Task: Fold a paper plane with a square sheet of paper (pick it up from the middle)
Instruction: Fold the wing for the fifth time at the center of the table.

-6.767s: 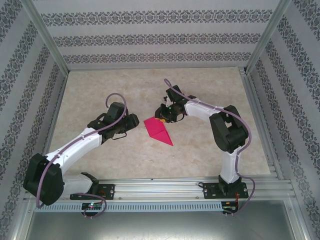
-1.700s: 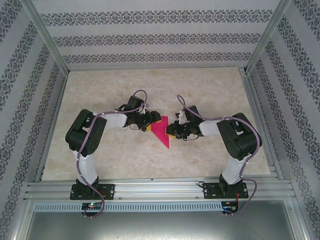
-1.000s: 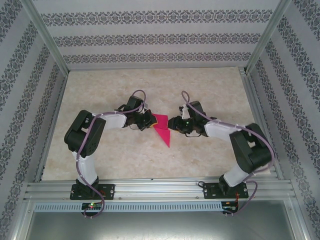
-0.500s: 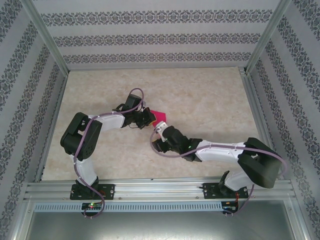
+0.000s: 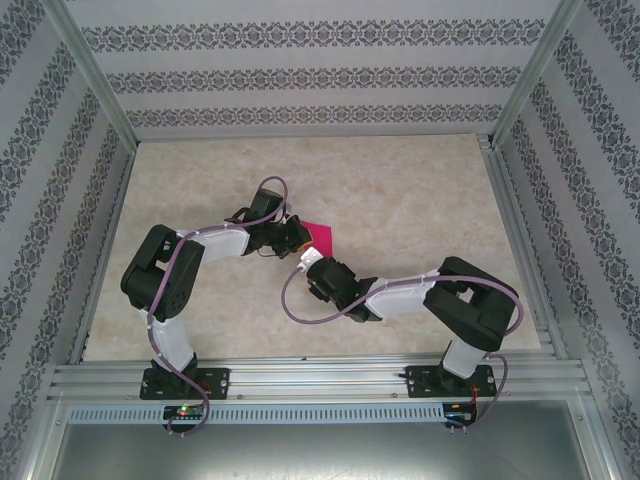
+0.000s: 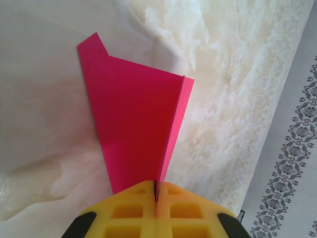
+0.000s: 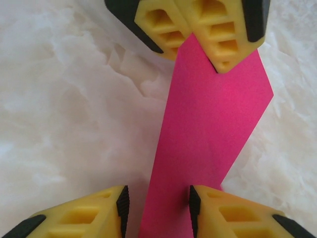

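The pink paper plane (image 5: 319,232), folded to a long wedge w/ 1 raised crease, sits near the centre of the marbled table (image 5: 420,190), caught btwn 2 arms. In the left wrist view its wide end fans away from the camera, 1 small corner jutting at the far left. The narrow end runs into the left gripper (image 6: 155,187), whose 2 yellow fingers are clenched tight on the fold, no gap btwn them.

In the right wrist view the paper runs as a pink strip from those clenched fingers at top down to the right gripper (image 7: 157,198). Its jaws stand apart on either side of the strip. 1 finger (image 7: 233,213) is at the paper's edge, and a sliver of table shows btwn the paper and the other finger, so no grasp.

From above, both arms bend inward, the grippers nearly meeting at the paper. Patterned walls (image 5: 300,80) ring the table.
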Controlling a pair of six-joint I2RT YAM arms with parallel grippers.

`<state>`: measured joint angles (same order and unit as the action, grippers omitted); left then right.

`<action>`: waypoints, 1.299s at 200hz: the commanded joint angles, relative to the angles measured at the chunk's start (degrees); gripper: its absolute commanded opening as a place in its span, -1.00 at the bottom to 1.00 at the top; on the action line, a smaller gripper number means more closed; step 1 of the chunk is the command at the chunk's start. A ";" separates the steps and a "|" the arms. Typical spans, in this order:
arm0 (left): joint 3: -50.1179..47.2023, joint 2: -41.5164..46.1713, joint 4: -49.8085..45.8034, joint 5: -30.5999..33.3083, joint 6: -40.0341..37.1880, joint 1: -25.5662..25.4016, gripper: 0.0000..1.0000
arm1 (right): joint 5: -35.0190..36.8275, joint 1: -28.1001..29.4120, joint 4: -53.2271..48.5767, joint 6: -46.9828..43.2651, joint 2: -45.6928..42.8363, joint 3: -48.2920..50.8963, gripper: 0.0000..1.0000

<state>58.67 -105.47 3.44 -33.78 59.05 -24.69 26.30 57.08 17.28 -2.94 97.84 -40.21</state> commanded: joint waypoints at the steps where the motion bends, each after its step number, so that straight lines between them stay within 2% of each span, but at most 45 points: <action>1: -0.37 1.26 -2.11 0.60 0.59 -0.27 -1.00 | 4.41 0.75 2.45 -1.46 1.81 -1.08 -0.27; 79: -0.58 1.52 -3.23 0.93 0.62 -0.20 -0.99 | 4.75 0.76 4.22 -0.23 2.05 -0.23 -0.54; 105: -0.66 1.76 -3.68 1.43 0.72 -0.25 -0.98 | 4.10 0.41 3.75 0.06 2.35 -0.22 -0.72; 131: -0.62 2.36 -4.47 1.97 0.57 -0.19 -0.91 | 2.92 0.06 3.76 0.61 2.27 -0.01 -0.85; 146: -0.62 3.01 -5.13 2.51 0.64 -0.27 -0.75 | 2.20 -0.21 3.73 0.90 2.35 -0.02 -0.96; 158: -0.25 3.49 -6.75 3.42 -0.13 -0.23 -0.73 | 1.13 -0.60 4.17 1.21 2.19 0.20 -0.99; 185: -0.05 6.05 -10.89 7.31 -2.12 -0.10 -0.66 | -7.52 -2.93 5.03 3.41 0.49 1.18 -1.00; 199: -0.17 7.77 -13.06 9.73 -2.82 -0.01 -0.41 | -11.21 -4.33 4.79 4.95 -0.63 1.44 -1.00; 244: -2.33 14.44 -18.61 18.60 -3.87 0.28 -0.01 | -26.67 -11.13 8.56 12.16 -3.96 4.38 -1.00; 260: -3.35 16.58 -18.91 20.74 -3.67 0.36 0.07 | -32.21 -13.21 9.42 14.56 -3.97 4.53 -1.00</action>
<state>57.19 -92.12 -11.03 -19.29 56.34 -24.62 5.87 46.24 23.42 5.89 95.15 -36.64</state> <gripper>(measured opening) 0.511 0.054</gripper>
